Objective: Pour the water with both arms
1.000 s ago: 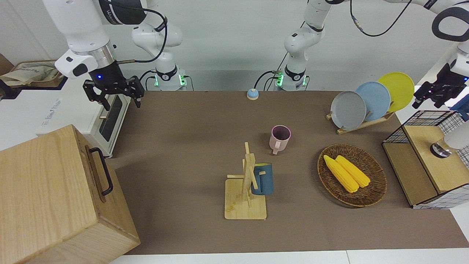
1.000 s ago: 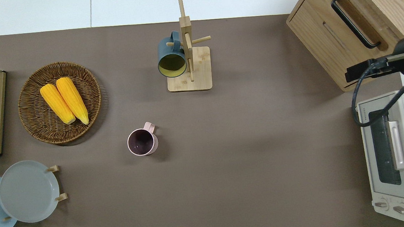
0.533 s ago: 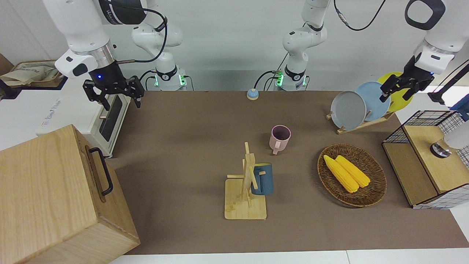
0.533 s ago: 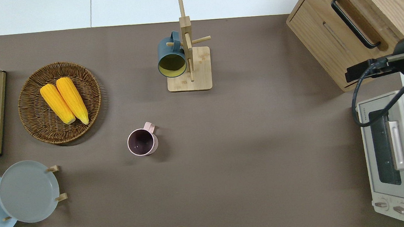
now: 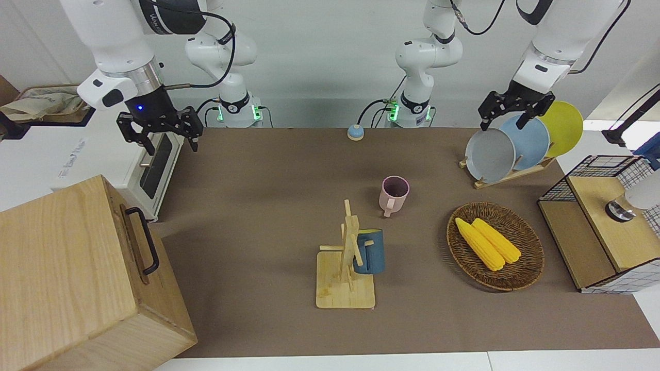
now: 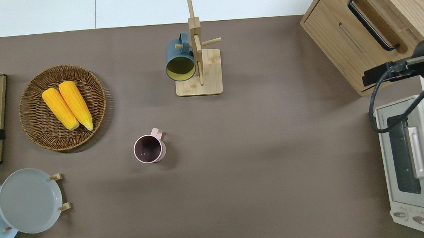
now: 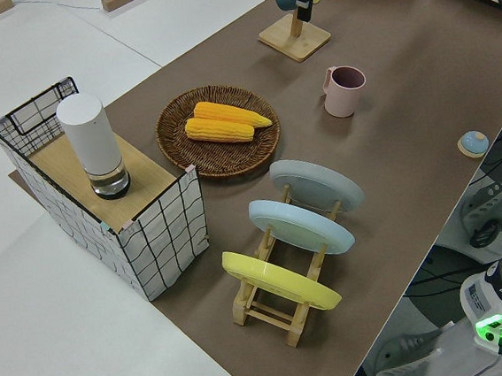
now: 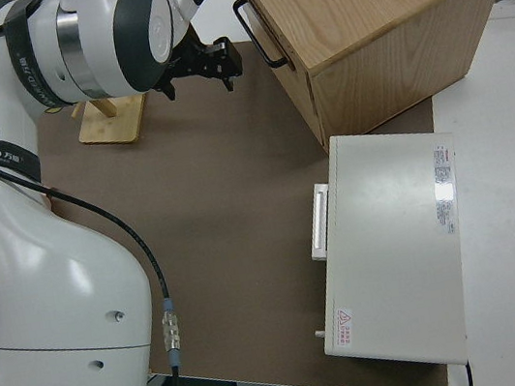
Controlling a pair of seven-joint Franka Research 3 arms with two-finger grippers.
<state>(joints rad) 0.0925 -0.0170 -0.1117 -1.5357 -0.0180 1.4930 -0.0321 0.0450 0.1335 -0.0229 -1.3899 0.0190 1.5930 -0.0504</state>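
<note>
— How do the grippers stand?

— The left gripper [image 5: 508, 112] hangs in the air with its fingers spread and nothing between them; the front view shows it by the plates at the left arm's end of the desk. The right gripper [image 5: 160, 135] is spread wide too, empty, up by the toaster oven [image 6: 416, 163].

— And the desk?

— A brown mat [image 6: 259, 149] covers it. A pink mug [image 6: 149, 149] stands upright near the middle. Farther from the robots, a blue mug [image 6: 179, 59] hangs on a wooden mug tree [image 6: 198, 65]. A wicker basket [image 6: 43, 138] holds two corn cobs [image 6: 67, 105]. A white cylinder [image 7: 93, 144] stands on a wire crate [image 7: 161, 228].

— The room?

— Plain white wall [image 5: 319, 56].
</note>
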